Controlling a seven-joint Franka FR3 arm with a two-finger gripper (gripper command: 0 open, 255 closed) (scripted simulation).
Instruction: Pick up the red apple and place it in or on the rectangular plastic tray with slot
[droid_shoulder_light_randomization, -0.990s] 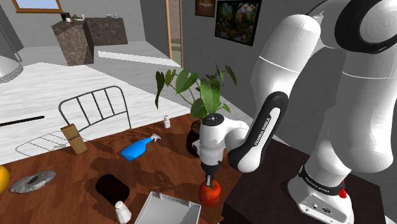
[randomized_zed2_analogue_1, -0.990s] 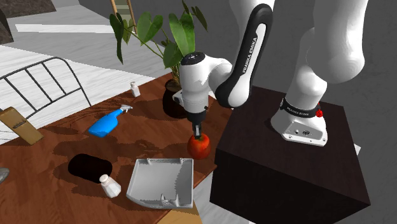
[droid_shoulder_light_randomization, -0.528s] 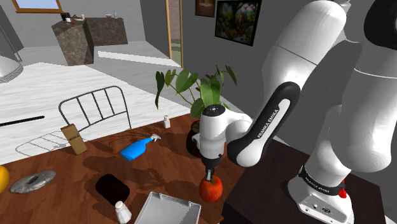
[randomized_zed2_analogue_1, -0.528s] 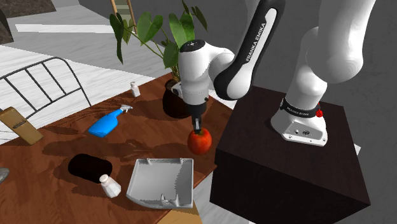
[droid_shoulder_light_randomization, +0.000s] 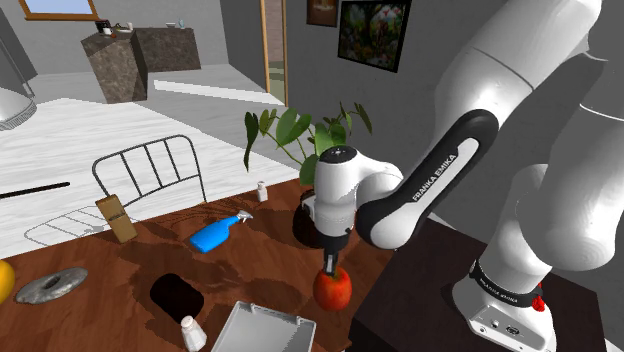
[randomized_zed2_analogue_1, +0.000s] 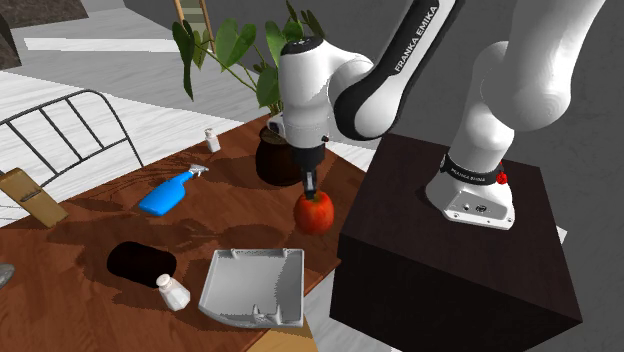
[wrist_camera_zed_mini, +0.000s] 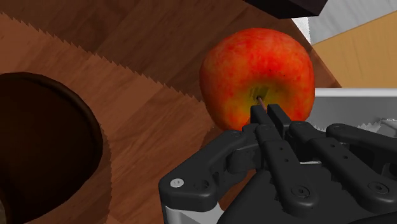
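Observation:
A red apple (droid_shoulder_light_randomization: 333, 289) (randomized_zed2_analogue_1: 314, 212) hangs a little above the brown wooden table, close to the dark stand. My black gripper (droid_shoulder_light_randomization: 330, 264) (randomized_zed2_analogue_1: 310, 186) points straight down onto its top and is shut on it at the stem. In the wrist view the two fingers meet at the stem hollow of the apple (wrist_camera_zed_mini: 257, 70), with the gripper (wrist_camera_zed_mini: 267, 112) right against it. The grey rectangular tray (droid_shoulder_light_randomization: 265, 328) (randomized_zed2_analogue_1: 250, 285) lies on the table beside and below the apple, towards the table's front edge; its rim (wrist_camera_zed_mini: 356, 102) shows past the apple.
A potted plant (droid_shoulder_light_randomization: 305, 215) (randomized_zed2_analogue_1: 275, 160) stands just behind the gripper. A blue spray bottle (droid_shoulder_light_randomization: 215, 235) (randomized_zed2_analogue_1: 165, 193), a black cylinder (droid_shoulder_light_randomization: 177, 296) (randomized_zed2_analogue_1: 140, 262) and a white shaker (droid_shoulder_light_randomization: 193, 333) (randomized_zed2_analogue_1: 173, 292) lie to the left of the tray. The dark stand (randomized_zed2_analogue_1: 450, 250) borders the table.
The gripper has risen straight up with the apple in it; the apple has left the tabletop. Nothing else has moved.

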